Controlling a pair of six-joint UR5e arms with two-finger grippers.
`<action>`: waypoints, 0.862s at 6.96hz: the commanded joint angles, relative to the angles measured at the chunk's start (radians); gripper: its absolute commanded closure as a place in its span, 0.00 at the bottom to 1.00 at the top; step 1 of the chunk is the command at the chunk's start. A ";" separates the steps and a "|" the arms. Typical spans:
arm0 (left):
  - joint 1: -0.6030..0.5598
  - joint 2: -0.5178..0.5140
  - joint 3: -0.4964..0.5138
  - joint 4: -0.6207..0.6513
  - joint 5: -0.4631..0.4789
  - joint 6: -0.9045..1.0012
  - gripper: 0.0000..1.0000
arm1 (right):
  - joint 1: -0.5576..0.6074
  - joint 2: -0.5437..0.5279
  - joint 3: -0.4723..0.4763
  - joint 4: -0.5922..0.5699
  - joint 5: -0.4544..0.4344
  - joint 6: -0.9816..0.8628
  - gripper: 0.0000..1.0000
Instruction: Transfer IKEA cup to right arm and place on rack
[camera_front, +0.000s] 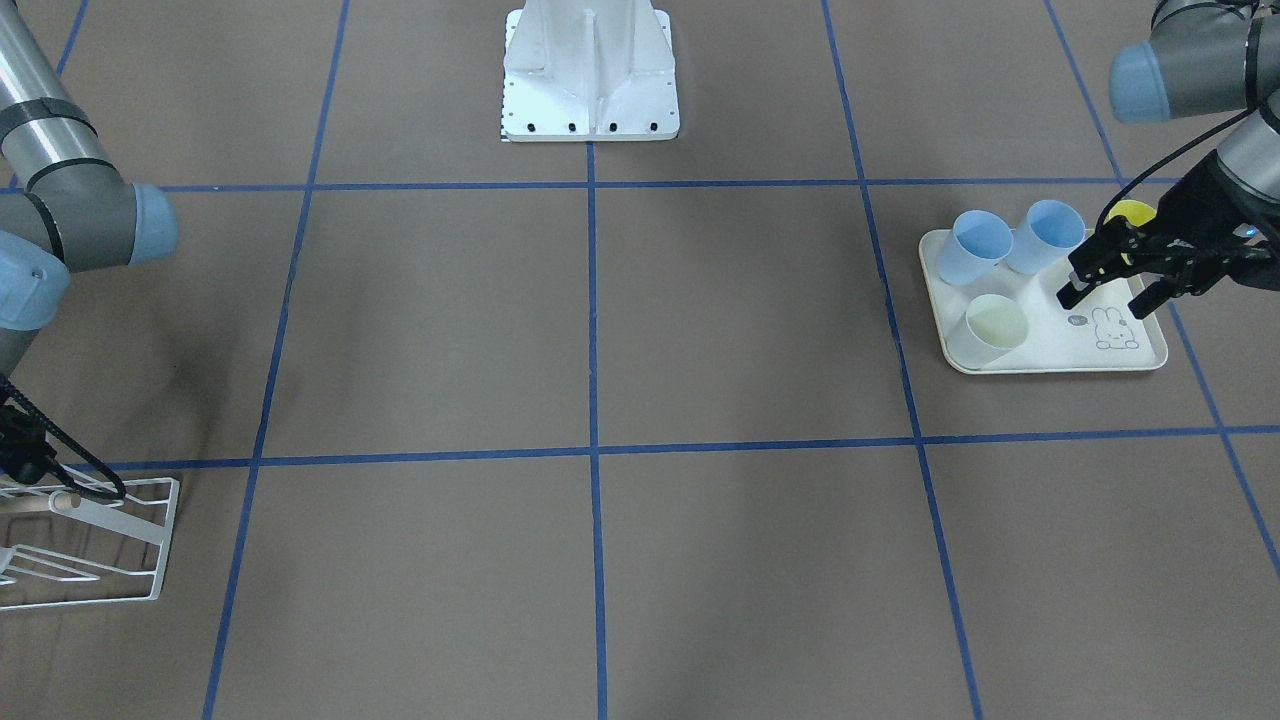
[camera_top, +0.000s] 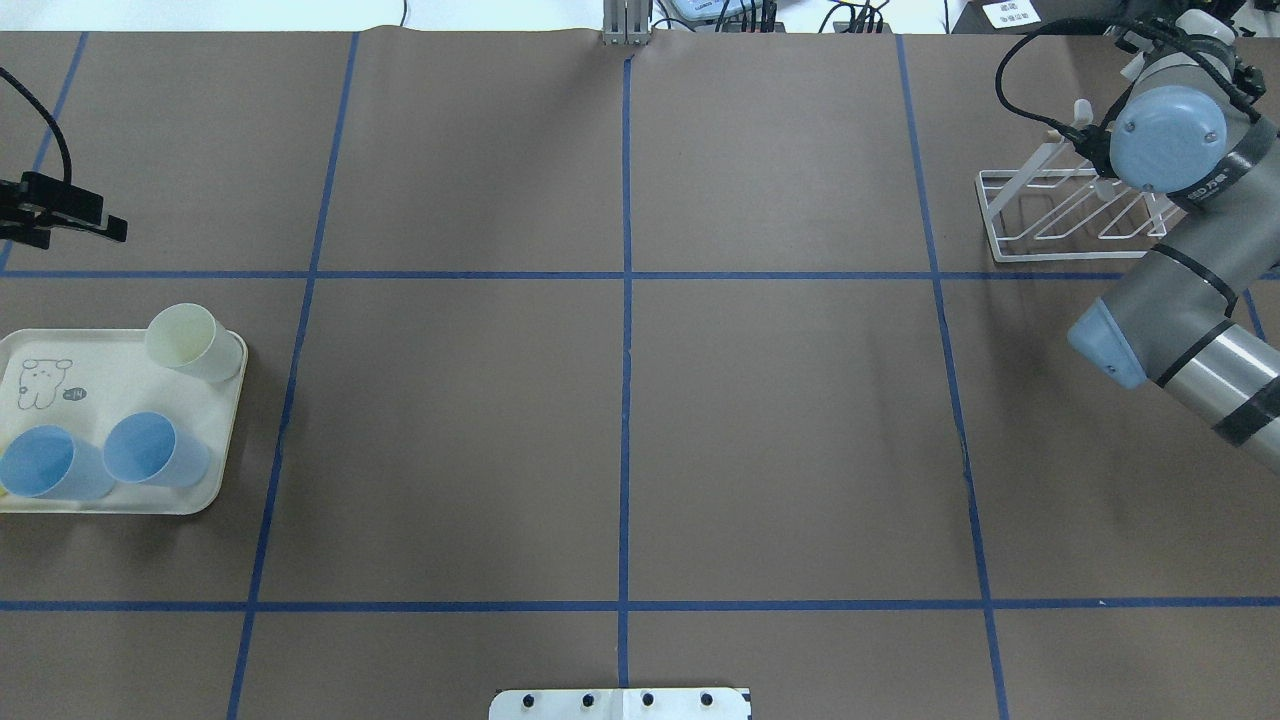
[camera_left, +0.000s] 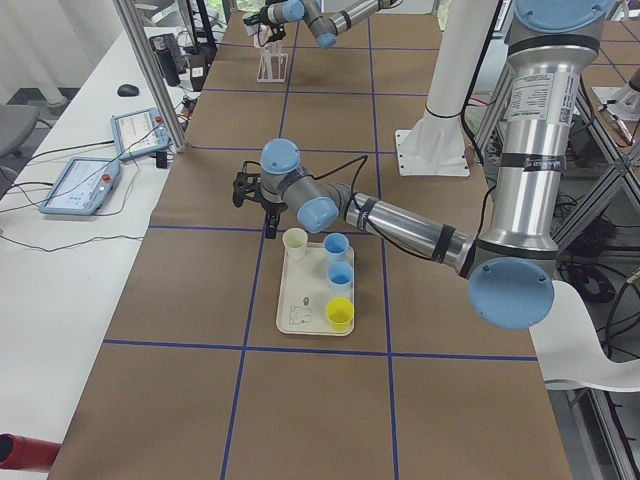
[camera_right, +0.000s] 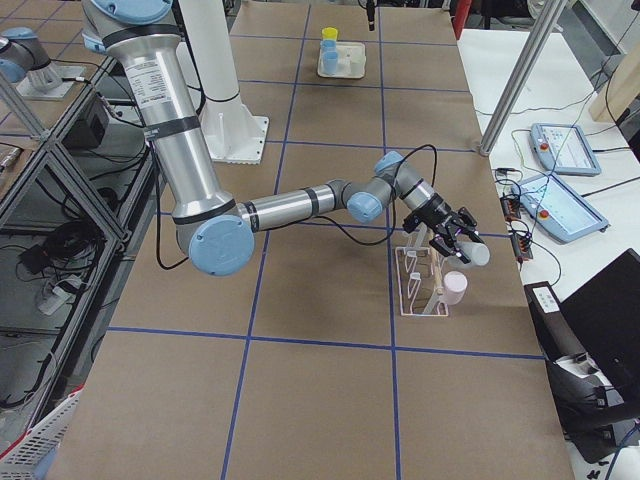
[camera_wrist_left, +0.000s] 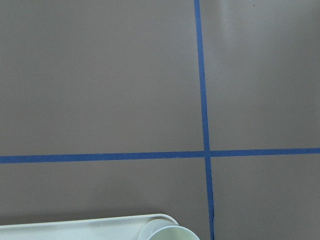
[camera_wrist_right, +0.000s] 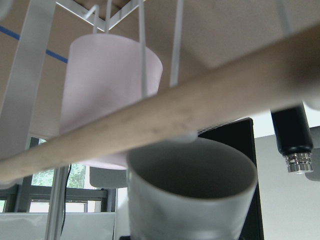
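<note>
My right gripper (camera_right: 455, 240) reaches over the white wire rack (camera_right: 420, 285) and is shut on a pale grey-white cup (camera_right: 476, 252). In the right wrist view this cup (camera_wrist_right: 190, 190) sits just under the rack's wooden dowel (camera_wrist_right: 165, 117), mouth toward the camera; the fingers are hidden. A pink cup (camera_wrist_right: 107, 90) hangs on the rack's prongs, also seen in the exterior right view (camera_right: 455, 288). The rack also shows in the overhead view (camera_top: 1040, 215). My left gripper (camera_front: 1106, 300) is open and empty, high over the table beside the cream rabbit-print tray (camera_front: 1060, 350).
The tray holds two blue cups (camera_front: 980, 248) (camera_front: 1045, 235), a cream cup (camera_front: 992, 330) and a yellow cup (camera_front: 1132, 212) partly hidden behind the left gripper. The white robot base (camera_front: 590, 80) stands at the table's middle edge. Blue tape lines grid the brown table.
</note>
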 joint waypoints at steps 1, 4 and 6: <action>0.000 0.001 0.000 0.000 0.000 0.000 0.00 | -0.002 -0.002 0.011 0.002 0.001 0.001 0.72; 0.000 0.004 -0.001 -0.002 0.000 -0.002 0.00 | 0.009 -0.002 0.071 -0.004 0.012 -0.001 0.72; 0.000 0.004 -0.001 -0.002 0.000 -0.002 0.00 | 0.009 -0.011 0.085 -0.004 0.012 0.002 0.72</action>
